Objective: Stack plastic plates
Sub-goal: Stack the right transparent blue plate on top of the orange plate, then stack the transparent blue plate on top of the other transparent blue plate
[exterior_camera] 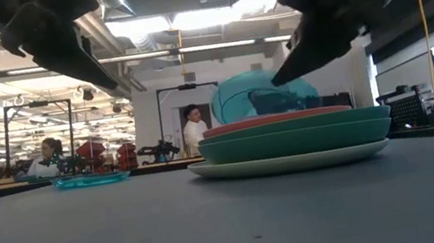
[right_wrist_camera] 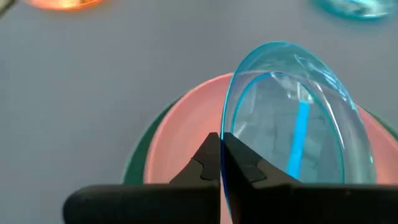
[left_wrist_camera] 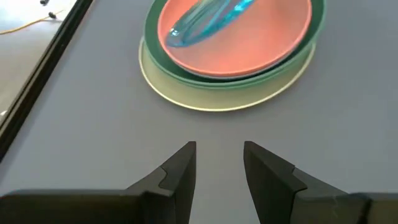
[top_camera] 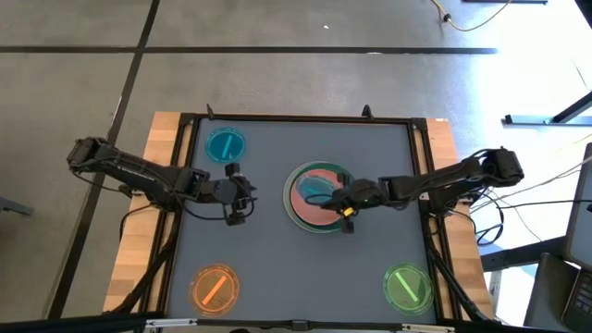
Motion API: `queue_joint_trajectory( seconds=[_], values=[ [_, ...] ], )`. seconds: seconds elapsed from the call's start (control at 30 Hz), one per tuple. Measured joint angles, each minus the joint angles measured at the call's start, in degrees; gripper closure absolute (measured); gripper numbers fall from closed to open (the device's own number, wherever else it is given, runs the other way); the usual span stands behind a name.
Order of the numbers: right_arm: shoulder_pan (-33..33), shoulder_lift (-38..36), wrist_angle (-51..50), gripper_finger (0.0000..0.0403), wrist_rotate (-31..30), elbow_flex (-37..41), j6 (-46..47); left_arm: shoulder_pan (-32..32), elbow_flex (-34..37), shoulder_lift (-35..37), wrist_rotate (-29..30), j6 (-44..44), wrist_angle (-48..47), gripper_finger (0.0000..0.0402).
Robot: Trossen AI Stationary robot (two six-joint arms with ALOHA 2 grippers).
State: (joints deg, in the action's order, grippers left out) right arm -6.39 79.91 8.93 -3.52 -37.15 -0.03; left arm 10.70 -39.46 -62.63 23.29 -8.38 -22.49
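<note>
**High view: right arm holds a teal plate over the stack**

High view shows the right arm reaching in from the frame's right edge to the centre, its right gripper (top_camera: 340, 198) pinched on the rim of a tilted teal plate (right_wrist_camera: 292, 134). That plate leans over the pink plate (left_wrist_camera: 242, 43), which tops a stack with a green plate (exterior_camera: 295, 139) and a cream plate (exterior_camera: 290, 161) beneath. Left of centre, the left gripper (left_wrist_camera: 219, 168) hovers narrowly parted, holding nothing. Elsewhere lie another teal plate (top_camera: 226, 146) upper left, an orange plate (top_camera: 215, 288) lower left and a lime plate (top_camera: 407, 286) lower right.
</note>
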Motion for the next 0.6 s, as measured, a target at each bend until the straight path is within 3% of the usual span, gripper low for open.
queue_joint_trajectory(
  seconds=[0.17, 0.47, 0.6],
  values=[
    [0.04, 1.04, 2.02, 0.0382, -3.33, 0.0, 1.87, -1.49, 0.0, 0.0, 0.02, 0.0, -0.03, 0.0274],
    [0.02, 0.99, 1.98, 0.0269, -3.4, -0.14, 2.77, -3.99, 0.0, 0.0, 0.75, -0.22, -1.75, 0.0274],
    [0.02, 0.98, 2.01, 0.0238, -3.52, -1.18, 1.09, -6.98, 0.06, 0.0, 3.34, -1.33, -2.78, 0.0274]
  ],
)
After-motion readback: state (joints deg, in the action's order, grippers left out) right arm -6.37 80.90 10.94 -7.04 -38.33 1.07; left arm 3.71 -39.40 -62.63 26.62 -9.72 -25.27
